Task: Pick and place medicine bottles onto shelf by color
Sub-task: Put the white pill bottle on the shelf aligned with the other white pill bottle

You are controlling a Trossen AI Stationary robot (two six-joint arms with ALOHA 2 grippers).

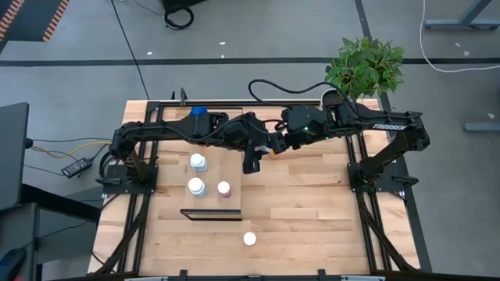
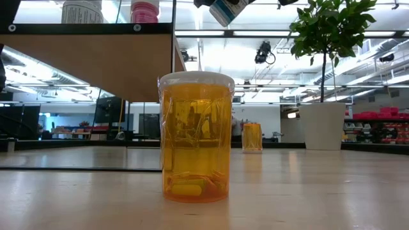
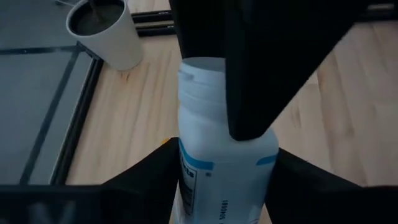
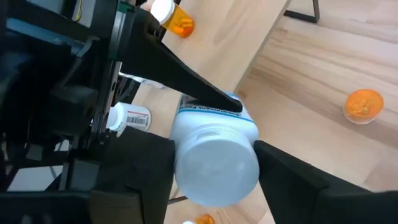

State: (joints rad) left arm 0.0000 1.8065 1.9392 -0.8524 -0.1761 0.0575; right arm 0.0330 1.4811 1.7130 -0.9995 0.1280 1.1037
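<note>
Above the table's centre, the left gripper (image 1: pixel 269 151) and right gripper (image 1: pixel 275 148) meet on one white bottle (image 4: pixel 214 155). It sits between both finger pairs, each clamped against its sides. On the shelf (image 1: pixel 211 212), at eight o'clock of the grippers, stand three bottles; one orange bottle (image 1: pixel 249 239) stands at six o'clock.

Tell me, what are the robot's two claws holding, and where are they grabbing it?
Both are on one white bottle with a blue-edged label, in mid-air. The right gripper clasps its capped end. The left gripper has its fingers on the sides of its body.
</note>
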